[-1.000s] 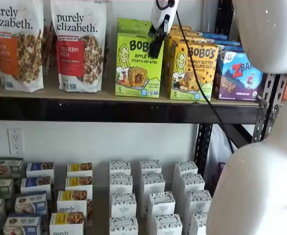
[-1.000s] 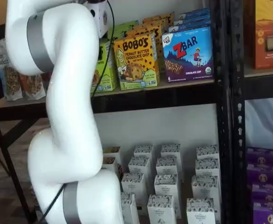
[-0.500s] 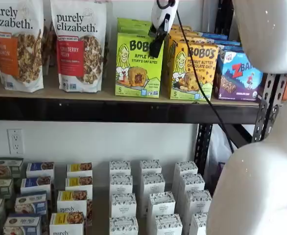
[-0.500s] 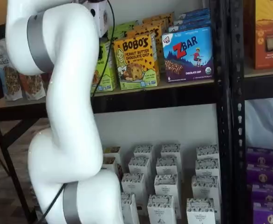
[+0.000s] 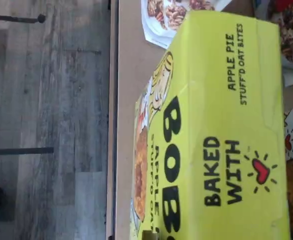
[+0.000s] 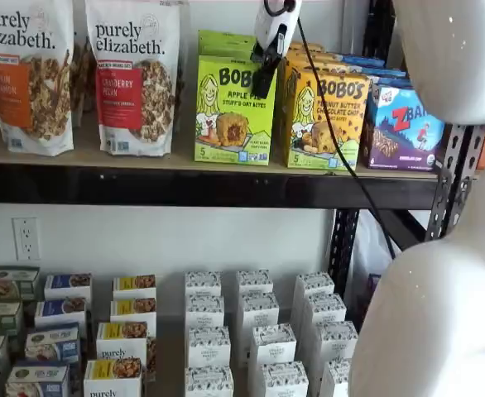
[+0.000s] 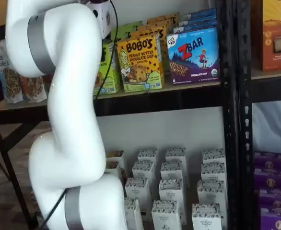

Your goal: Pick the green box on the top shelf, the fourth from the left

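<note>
The white arm fills the near side of this shelf view and hides the jaws; only the white gripper body with its black cable shows, above the green box. That box, half covered by the arm, stands on the top shelf. Beside it, away from the arm, stand the yellow-orange Bobo's box and the blue ZBar box.

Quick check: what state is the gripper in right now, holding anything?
Gripper: cannot be told; its black fingers show no clear gap, in front of the green box, which stands on the top shelf.
</note>
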Robot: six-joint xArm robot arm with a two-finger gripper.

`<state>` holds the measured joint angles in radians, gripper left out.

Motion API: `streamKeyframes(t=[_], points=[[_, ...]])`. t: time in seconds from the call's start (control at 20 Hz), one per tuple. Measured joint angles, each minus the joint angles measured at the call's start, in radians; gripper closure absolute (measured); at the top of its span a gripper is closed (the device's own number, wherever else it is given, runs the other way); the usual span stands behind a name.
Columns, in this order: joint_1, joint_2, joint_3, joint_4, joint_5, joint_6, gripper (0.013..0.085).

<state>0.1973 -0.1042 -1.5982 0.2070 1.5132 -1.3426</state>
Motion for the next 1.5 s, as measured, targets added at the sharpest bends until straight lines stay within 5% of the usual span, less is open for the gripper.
streamKeyframes(t=[0.25,0.75,1.5], points=[[0.003,-0.006,0.013,0.000,-0.013,0.002,0.0410],[0.005,-0.013,0.028,0.006,-0.028,0.003,0.0690],[0.004,-0.016,0.032,0.010,-0.029,0.002,0.0690]])
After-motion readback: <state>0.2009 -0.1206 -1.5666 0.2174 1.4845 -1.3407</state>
